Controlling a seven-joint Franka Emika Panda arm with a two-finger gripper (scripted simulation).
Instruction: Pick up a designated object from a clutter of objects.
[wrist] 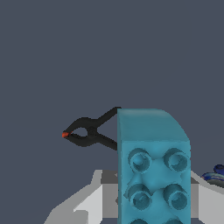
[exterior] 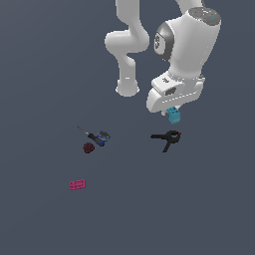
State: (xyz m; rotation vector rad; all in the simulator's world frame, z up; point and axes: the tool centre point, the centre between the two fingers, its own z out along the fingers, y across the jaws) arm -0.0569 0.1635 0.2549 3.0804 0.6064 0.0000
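The gripper (exterior: 173, 112) hangs below the white wrist housing, above the dark grey bench (exterior: 209, 199). Its jaws hold the teal brick (exterior: 174, 116), which protrudes beneath the housing. In the wrist view the teal brick (wrist: 153, 168) fills the near field, studded face toward the camera (four studs fully visible, more cut off at the picture's edge), with pale finger surfaces on either side of it. Whether the brick is clear of the bench cannot be told for certain; in the exterior view it appears to sit above the level of the other items.

The black clamp (exterior: 168, 137) lies on the bench just below the brick in the exterior view, its red tip toward that view's right. The wrist view shows the clamp (wrist: 87, 131) beyond the brick, apart from it.

Toward the exterior view's left lies the blue-handled screwdriver (exterior: 95, 136), with the dark red lump (exterior: 88, 147) just beside it. The magenta flat brick (exterior: 77, 185) rests well apart, lower left in that view.
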